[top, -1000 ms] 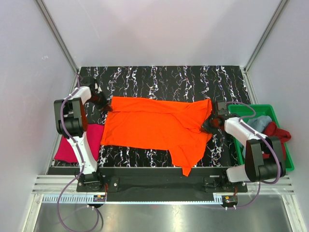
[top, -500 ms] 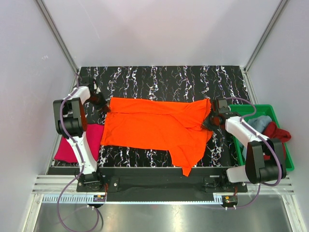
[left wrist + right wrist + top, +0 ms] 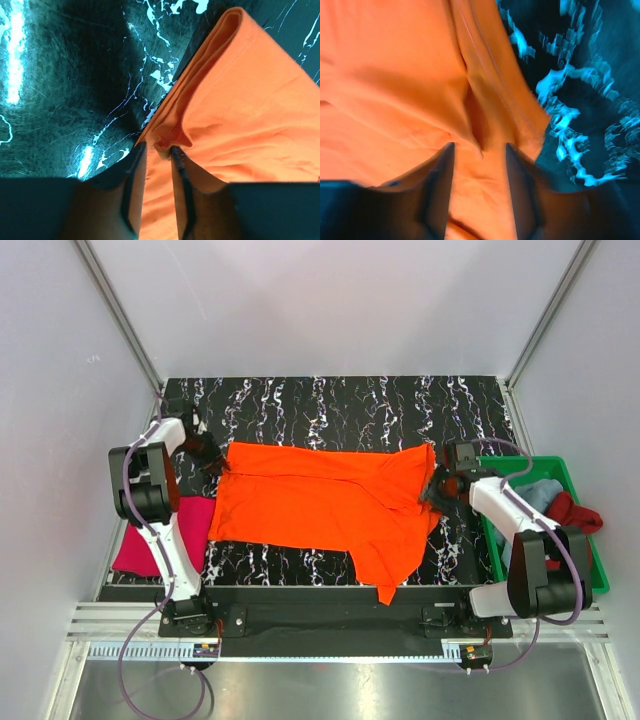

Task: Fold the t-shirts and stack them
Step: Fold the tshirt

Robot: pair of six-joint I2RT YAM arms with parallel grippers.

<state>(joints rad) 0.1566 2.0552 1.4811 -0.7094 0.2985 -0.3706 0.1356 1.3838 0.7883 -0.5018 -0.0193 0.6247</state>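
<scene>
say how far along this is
Looks done: magenta shirt, flat by the left arm. In hand: orange shirt spread, left fingers and right fingers open at its ends. Left: folding it, plus light blue shirt and dark red shirt in the green tray.

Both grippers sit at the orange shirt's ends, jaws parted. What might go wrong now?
1. Cloth of the orange t-shirt lies between the parted fingers of the left gripper and right gripper; retreating may snag it and spoil the fold.
2. Its near flap hangs past the edge of the table, so the next fold may come out crooked.
</scene>
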